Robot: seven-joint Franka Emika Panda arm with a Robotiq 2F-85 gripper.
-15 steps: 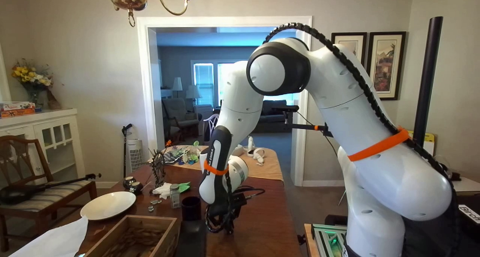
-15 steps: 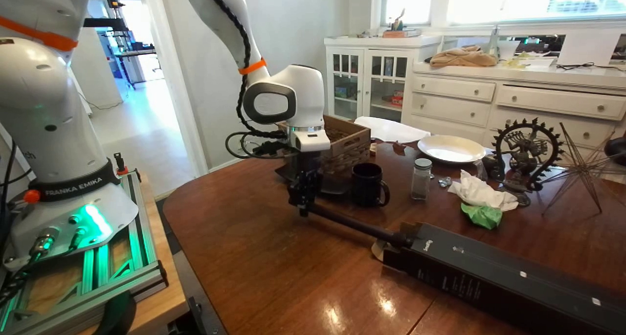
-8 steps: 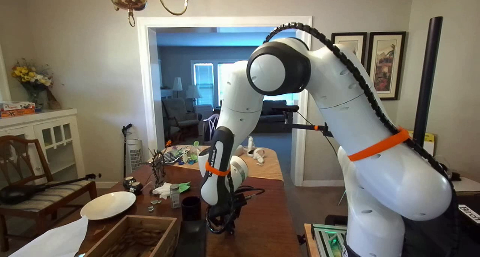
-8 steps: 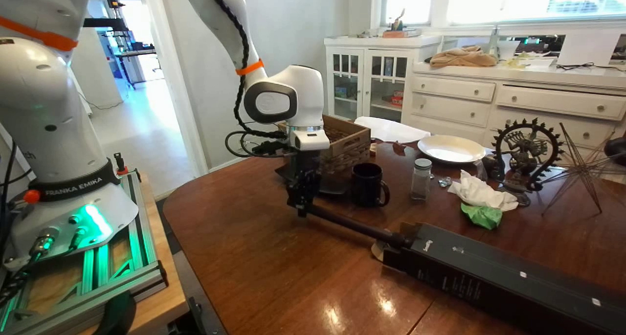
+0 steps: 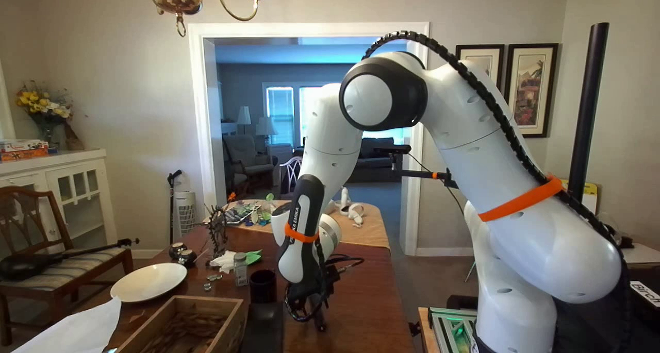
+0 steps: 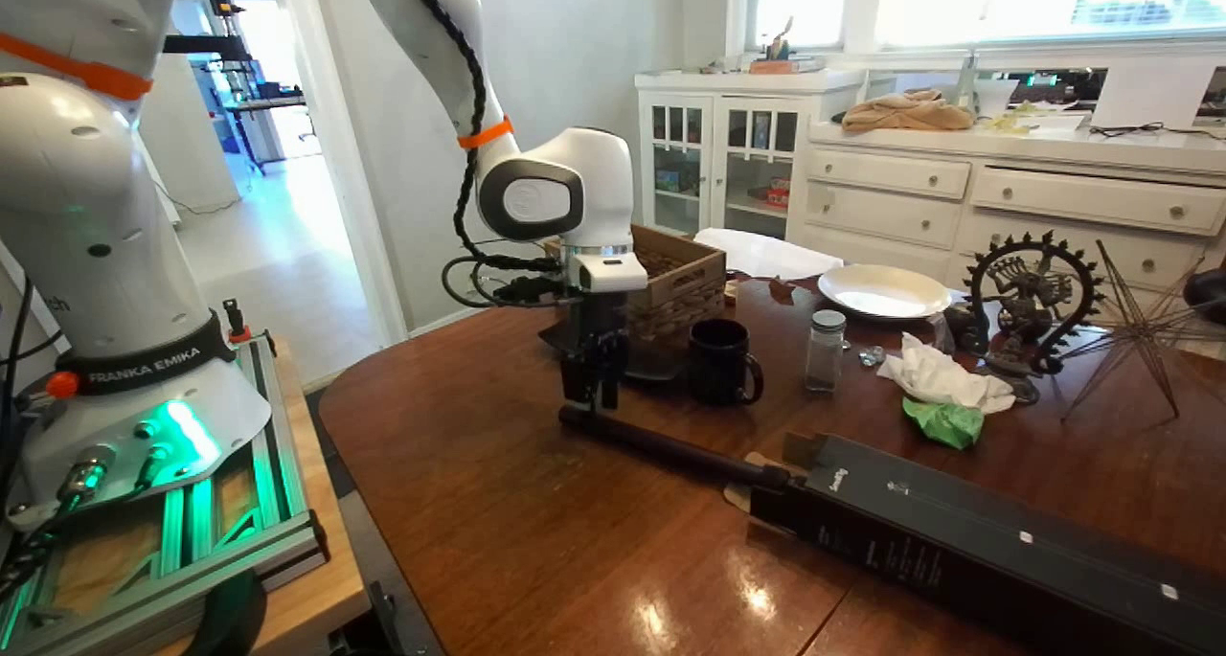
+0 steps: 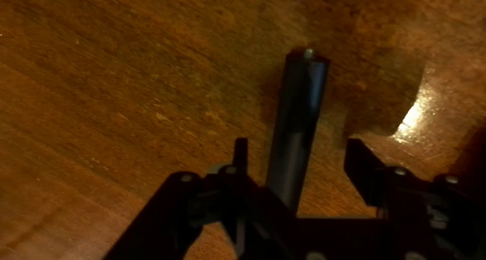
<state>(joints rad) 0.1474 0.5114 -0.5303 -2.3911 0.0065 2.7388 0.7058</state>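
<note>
A dark round rod (image 7: 300, 100) lies on the brown table, its near end showing a small pale tip. In an exterior view the rod (image 6: 670, 445) sticks out of the end of a long black box (image 6: 958, 531). My gripper (image 7: 297, 143) is open around the rod, pointing down at the table. Clear wood shows between the rod and each fingertip, so neither seems to touch it. In an exterior view the gripper (image 6: 596, 402) is right above the rod's free end. The other exterior view angle leaves the gripper (image 5: 312, 312) partly hidden behind cables.
A black mug (image 6: 718, 359) stands close to the gripper, beside a wooden crate (image 6: 704, 287). Farther off are a glass jar (image 6: 824, 350), a white plate (image 6: 886, 292), crumpled paper (image 6: 943, 373), a green wrapper (image 6: 943, 423), a metal statue (image 6: 1030, 302) and a wire star (image 6: 1140, 326).
My gripper was shut on the rod's end and has opened. The rod's free end has dropped lower, toward the table. The arm's wrist has turned and shifted slightly.
</note>
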